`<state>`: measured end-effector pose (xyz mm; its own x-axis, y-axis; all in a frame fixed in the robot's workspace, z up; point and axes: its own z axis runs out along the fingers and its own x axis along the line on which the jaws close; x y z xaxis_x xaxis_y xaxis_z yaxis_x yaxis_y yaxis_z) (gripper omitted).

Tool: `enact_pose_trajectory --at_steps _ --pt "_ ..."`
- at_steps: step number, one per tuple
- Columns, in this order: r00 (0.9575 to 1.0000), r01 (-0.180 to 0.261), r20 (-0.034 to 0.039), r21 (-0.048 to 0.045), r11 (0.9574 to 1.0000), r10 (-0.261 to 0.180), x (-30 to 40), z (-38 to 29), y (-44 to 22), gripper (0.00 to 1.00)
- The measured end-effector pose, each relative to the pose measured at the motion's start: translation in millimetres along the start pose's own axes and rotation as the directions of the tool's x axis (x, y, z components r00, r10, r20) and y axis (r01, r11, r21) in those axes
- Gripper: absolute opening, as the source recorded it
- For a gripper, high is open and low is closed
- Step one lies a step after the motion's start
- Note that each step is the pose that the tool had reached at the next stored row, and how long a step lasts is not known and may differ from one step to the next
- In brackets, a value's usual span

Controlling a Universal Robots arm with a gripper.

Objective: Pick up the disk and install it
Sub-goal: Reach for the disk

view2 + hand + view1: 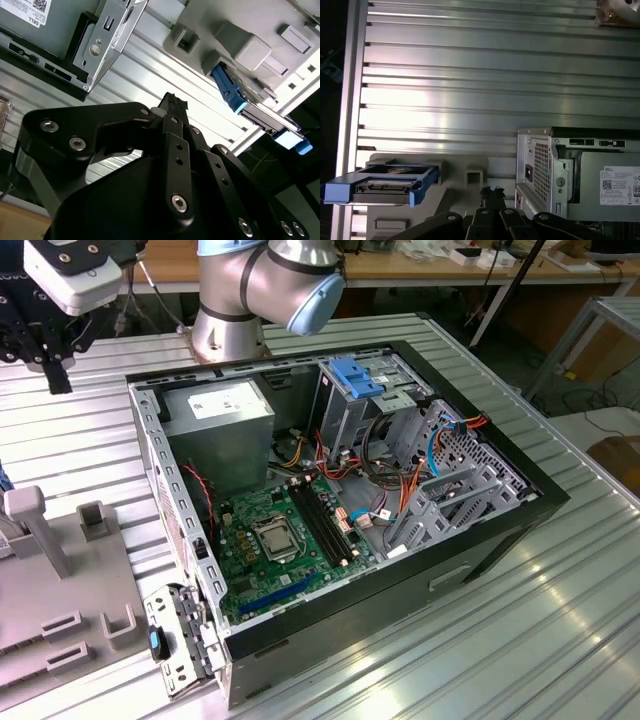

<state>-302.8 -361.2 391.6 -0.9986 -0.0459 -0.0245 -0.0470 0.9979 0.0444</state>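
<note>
One hand (58, 378) hangs at ten o'clock of the open computer case (470, 560) in the exterior view; the grey holder (50, 630) at eight o'clock is cut off by the edge. In the second wrist view its fingers (172, 115) meet on nothing, and the disk (262, 120) stands edge-on in the holder, label hidden. In the first wrist view the disk (380, 185) lies well apart from the hand; a square approach to its blue carrier seems best.
</note>
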Motion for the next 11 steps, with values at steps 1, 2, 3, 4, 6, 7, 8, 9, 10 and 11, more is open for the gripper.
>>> enact_pose_trajectory --at_steps 1,2,3,4,6,7,8,9,10,11 --pt "1.0 0.001 0.0 0.0 1.0 -0.001 1.9 0.0 0.1 0.11" --pt "1.0 0.002 -0.0001 0.0 1.0 -0.002 4.0 -0.1 0.2 0.11" --pt "1.0 0.003 -0.0002 0.0 1.0 -0.003 7.7 -0.2 0.4 0.11" --pt "1.0 0.003 -0.0001 0.0 1.0 -0.003 10.3 -0.2 0.5 0.11" --pt "1.0 0.003 -0.0001 -0.0001 1.0 -0.003 13.9 -0.3 0.7 0.11" --pt "1.0 0.003 -0.0001 -0.0001 1.0 -0.003 15.4 -0.4 0.7 0.11" --pt "1.0 0.003 -0.0001 0.0 1.0 -0.003 16.9 -0.4 0.8 0.11" --pt "1.0 0.003 -0.0001 -0.0001 1.0 -0.003 18.2 -0.4 0.9 0.11" --pt "1.0 0.003 -0.0001 0.0 1.0 -0.003 19.8 -0.5 0.9 0.11" --pt "1.0 0.003 -0.0002 0.0 1.0 -0.003 21.3 -0.5 1.0 0.11"
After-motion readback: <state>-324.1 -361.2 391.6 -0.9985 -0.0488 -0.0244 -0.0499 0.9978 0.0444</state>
